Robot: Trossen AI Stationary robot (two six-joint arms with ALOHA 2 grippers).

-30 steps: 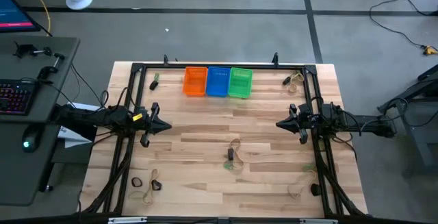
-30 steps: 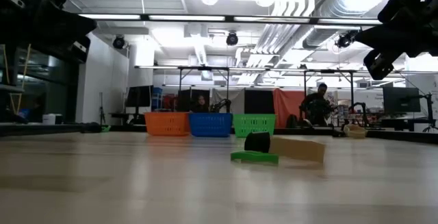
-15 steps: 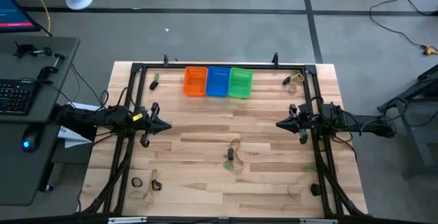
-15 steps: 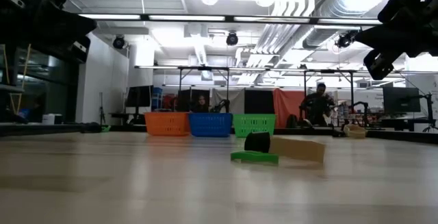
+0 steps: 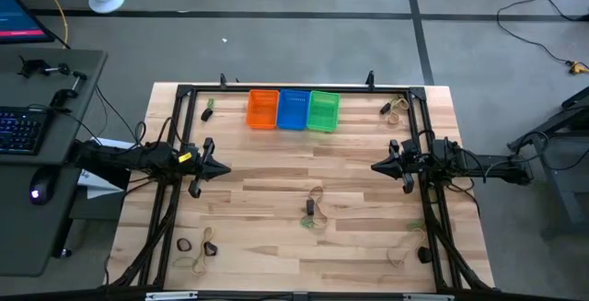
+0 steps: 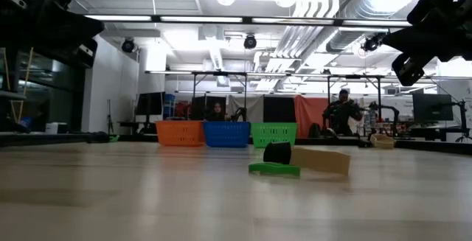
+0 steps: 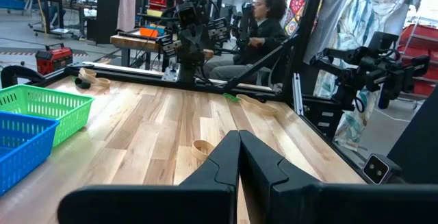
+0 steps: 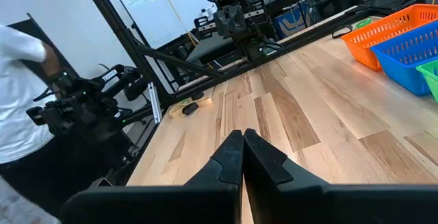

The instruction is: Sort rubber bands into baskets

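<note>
From above, your left gripper (image 5: 224, 169) and right gripper (image 5: 377, 166) hover pressed together, empty, facing across the table (image 5: 276, 200). The orange basket (image 5: 262, 109), blue basket (image 5: 294, 109) and green basket (image 5: 323, 111) sit together at the far edge; rubber bands (image 5: 314, 207) lie mid-table. Down low, a green band (image 6: 274, 169) lies flat in front.

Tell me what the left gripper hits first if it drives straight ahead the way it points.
Probably nothing on the wooden table: the shut left gripper points across at the shut right gripper, which it would meet first; the small tan rubber band lies below.

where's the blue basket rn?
High view: the blue basket stands at the table's far edge, middle of the row, orange basket on its left, green basket on its right.
</note>
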